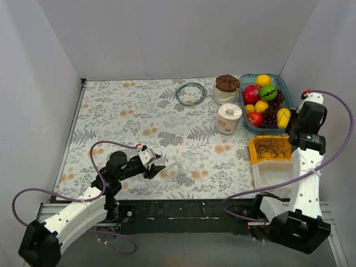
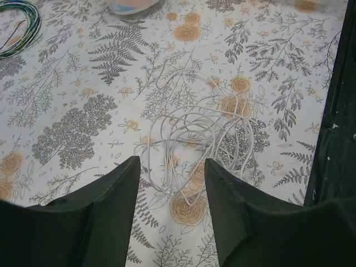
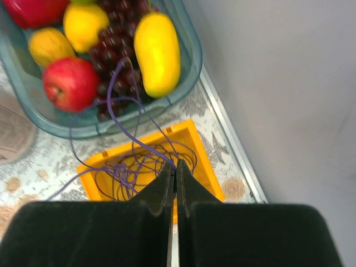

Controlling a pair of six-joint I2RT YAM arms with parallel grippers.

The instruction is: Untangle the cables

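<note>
A tangle of thin white cable (image 2: pixel 200 136) lies on the floral cloth; it also shows in the top view (image 1: pixel 182 164). My left gripper (image 2: pixel 172 169) is open just short of it, with the nearest loops lying below the fingertips; in the top view the left gripper (image 1: pixel 154 168) is low over the cloth. A tangle of thin purple cable (image 3: pixel 130 167) lies in a yellow bin (image 3: pixel 208 167). My right gripper (image 3: pixel 174 166) is shut on one purple strand above the bin; it shows at the right in the top view (image 1: pixel 293 133). A green-blue cable coil (image 1: pixel 191 93) lies at the back.
A teal basket of fruit (image 1: pixel 266 103) stands behind the yellow bin (image 1: pixel 253 151). A roll of toilet paper and a brown-lidded jar (image 1: pixel 226 88) stand left of the basket. A white bin (image 1: pixel 272 177) sits in front of the yellow one. Grey walls close three sides.
</note>
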